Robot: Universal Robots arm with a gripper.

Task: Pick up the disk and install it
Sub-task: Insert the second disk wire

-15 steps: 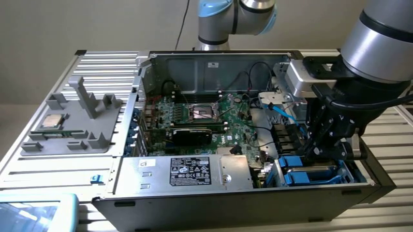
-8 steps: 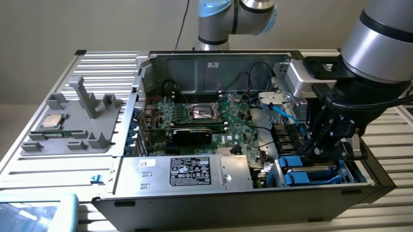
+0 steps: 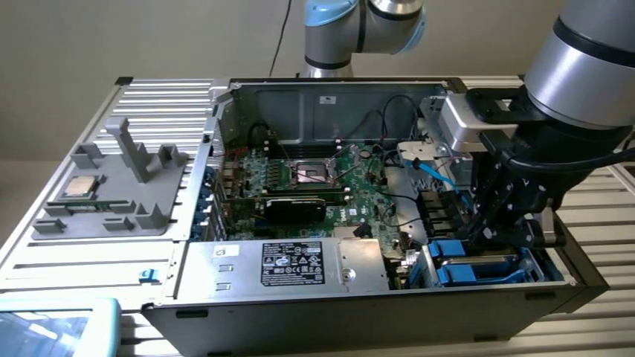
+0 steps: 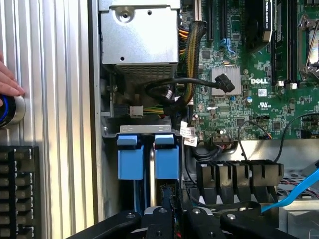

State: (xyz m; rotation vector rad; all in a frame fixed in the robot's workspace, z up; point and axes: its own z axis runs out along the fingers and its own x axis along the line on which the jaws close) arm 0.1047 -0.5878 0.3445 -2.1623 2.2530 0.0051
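Note:
The disk (image 4: 167, 160) stands on edge in the drive bay at the case's front corner, and I see it end-on by its bright blue carrier. A second blue carrier (image 4: 129, 160) sits right beside it. My gripper (image 4: 174, 211) is directly over the disk, its black fingers (image 4: 160, 219) closed narrowly around the carrier's near end. In the exterior view my gripper (image 3: 506, 232) reaches down into the bay on the exterior view's right, just above the blue carriers (image 3: 474, 268). The disk's grey body and label are hidden in the slot.
The open computer case (image 3: 208, 297) holds the motherboard (image 3: 328, 186), a silver power supply (image 3: 288, 264) and a loose blue cable (image 3: 436, 175). A grey fixture tray (image 3: 119, 212) with a processor chip (image 3: 82, 187) lies at the exterior view's left. A hand (image 4: 7, 79) rests on the ribbed table.

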